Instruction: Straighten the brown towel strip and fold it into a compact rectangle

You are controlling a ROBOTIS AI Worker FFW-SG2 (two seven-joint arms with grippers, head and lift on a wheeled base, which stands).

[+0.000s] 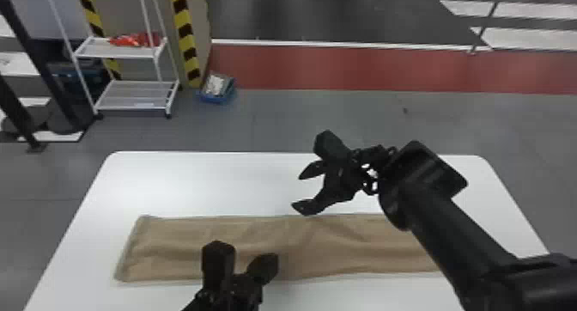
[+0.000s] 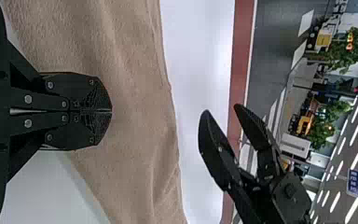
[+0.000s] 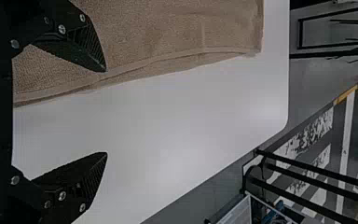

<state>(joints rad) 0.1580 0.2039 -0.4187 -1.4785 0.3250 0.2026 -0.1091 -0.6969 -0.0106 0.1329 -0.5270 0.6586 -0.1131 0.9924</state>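
looks down on a white table (image 1: 171, 181) spread under both grippers, smooth enough, probably, to let cloth skid under a lopsided tug. bears one long, unfolded brown towel strip (image 1: 167, 250), running from left of the left gripper, beneath it, along the near side of the right gripper and behind the right arm (image 1: 455, 233). could end up folded crooked through hiding of that far stretch by the arm; cannot tell from here how straight it lies.

gets riskiest between the hands: could knock right gripper (image 1: 307, 188) against left gripper (image 2: 112, 111) by closing in on the same patch of cloth from both sides.

hangs spread and empty at the right, high over the towel's far long edge (image 3: 168, 58); could pinch only air, or a single layer, by coming down slightly beyond that edge. sits clenched at the left, with nothing visible between the fingers, over the cloth; could plough the strip into a bunch by lowering without opening first.

lastly, shows shallow wrinkles (image 1: 343, 233) just on the near side of the right gripper; could trap them as lumps in the rectangle by folding before smoothing.
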